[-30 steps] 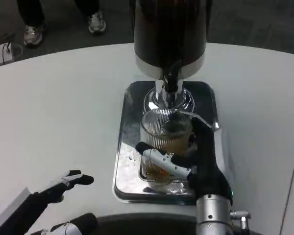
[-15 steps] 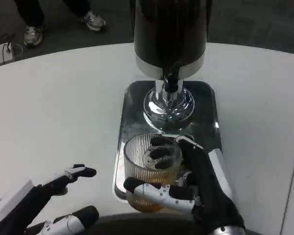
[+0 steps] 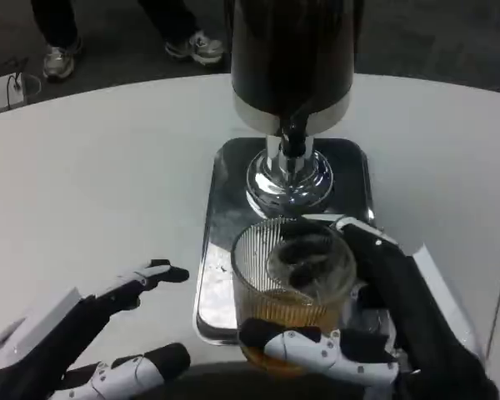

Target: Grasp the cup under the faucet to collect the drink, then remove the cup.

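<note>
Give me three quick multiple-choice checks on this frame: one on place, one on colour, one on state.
1. Where is the cup?
A. Near the front edge of the metal tray, away from the faucet
B. On the bare table at far left
C. In the left hand

2. What colour is the drink?
A. Blue
B. Amber
C. Green

3. What is the left hand doing?
A. Pressing the faucet
B. Holding a second cup
C. Holding nothing, fingers apart

Answers: 1 A, the cup sits well short of the faucet; 2 B, amber liquid shows low in the ribbed glass; 3 C, only the right hand grips the cup.
</note>
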